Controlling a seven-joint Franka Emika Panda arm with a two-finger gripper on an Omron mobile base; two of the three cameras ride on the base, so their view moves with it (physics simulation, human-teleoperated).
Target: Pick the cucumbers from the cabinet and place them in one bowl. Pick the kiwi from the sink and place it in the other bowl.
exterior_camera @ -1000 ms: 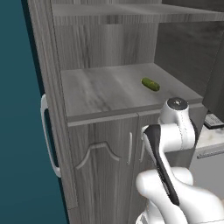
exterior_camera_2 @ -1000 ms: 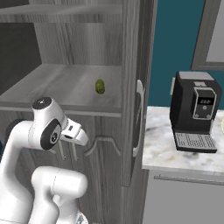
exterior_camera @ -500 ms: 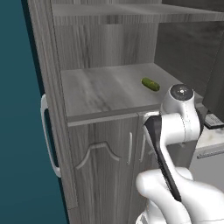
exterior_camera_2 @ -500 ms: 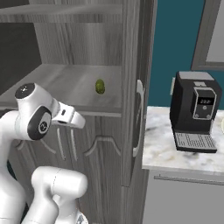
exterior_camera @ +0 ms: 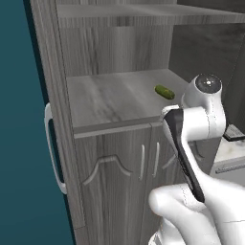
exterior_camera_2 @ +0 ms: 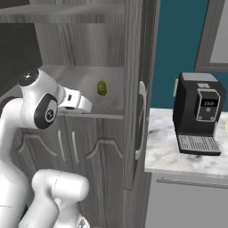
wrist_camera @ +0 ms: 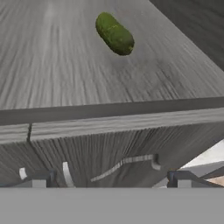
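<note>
light: even, soft | shadows: faint | hand view: slightly blurred

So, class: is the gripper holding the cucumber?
No: the cucumber lies alone on the cabinet shelf, beyond the open gripper.

1 cucumber (exterior_camera: 164, 92) lies on the open cabinet (exterior_camera: 115, 139) shelf.

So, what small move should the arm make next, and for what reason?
Probably reach forward over the shelf edge toward the cucumber. It lies alone on the open cabinet shelf, ahead of the gripper, whose jaws stand open and empty, short of the shelf front.
</note>
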